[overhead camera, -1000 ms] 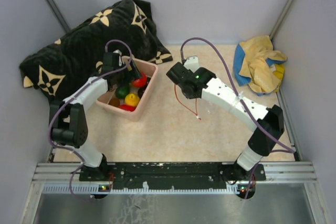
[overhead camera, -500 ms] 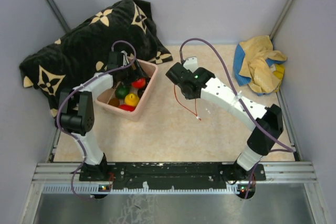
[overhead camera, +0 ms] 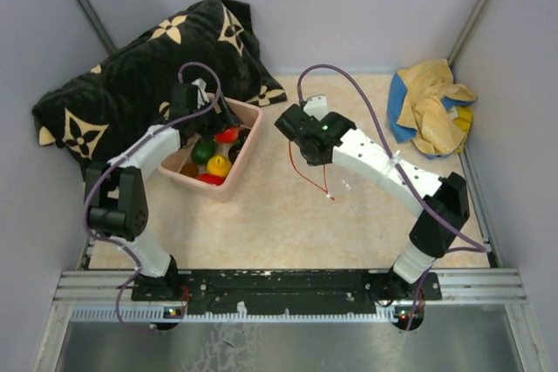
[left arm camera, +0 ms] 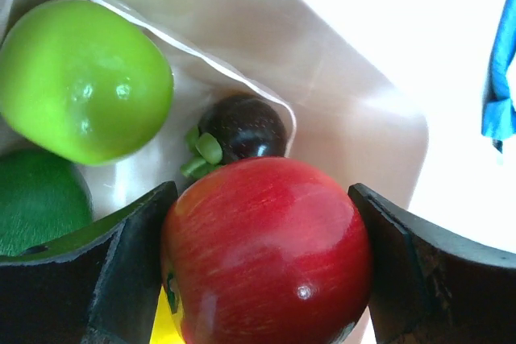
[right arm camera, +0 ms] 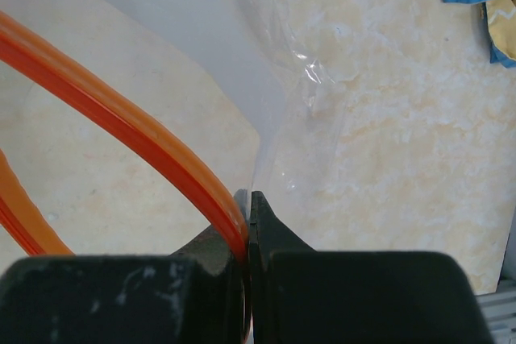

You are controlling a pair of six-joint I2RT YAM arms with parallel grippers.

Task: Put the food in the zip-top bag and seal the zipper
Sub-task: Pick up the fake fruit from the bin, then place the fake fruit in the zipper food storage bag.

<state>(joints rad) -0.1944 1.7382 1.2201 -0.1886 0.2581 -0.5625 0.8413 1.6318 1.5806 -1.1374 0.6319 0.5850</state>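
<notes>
My left gripper (overhead camera: 224, 128) is inside the pink tub (overhead camera: 241, 165) and shut on a glossy red apple (left arm camera: 266, 247), which fills the space between both fingers. In the left wrist view a light green fruit (left arm camera: 85, 78), a dark brown fruit (left arm camera: 242, 126) and a dark green one (left arm camera: 36, 199) lie in the tub. From above, a yellow fruit (overhead camera: 219, 165) shows too. My right gripper (right arm camera: 248, 199) is shut on the zip-top bag (right arm camera: 242, 54) right at its orange-red zipper (right arm camera: 121, 118). It holds the bag above the table with its mouth gaping; the zipper (overhead camera: 312, 179) hangs below it.
A black cushion with tan flower patterns (overhead camera: 131, 76) lies behind and left of the tub. A crumpled yellow and blue cloth (overhead camera: 432, 106) sits at the back right. Grey walls close in the table on three sides.
My left arm's elbow swung in toward the tub and out again, while its gripper stayed in the tub on the red apple. The right arm and the bag have hardly moved.
</notes>
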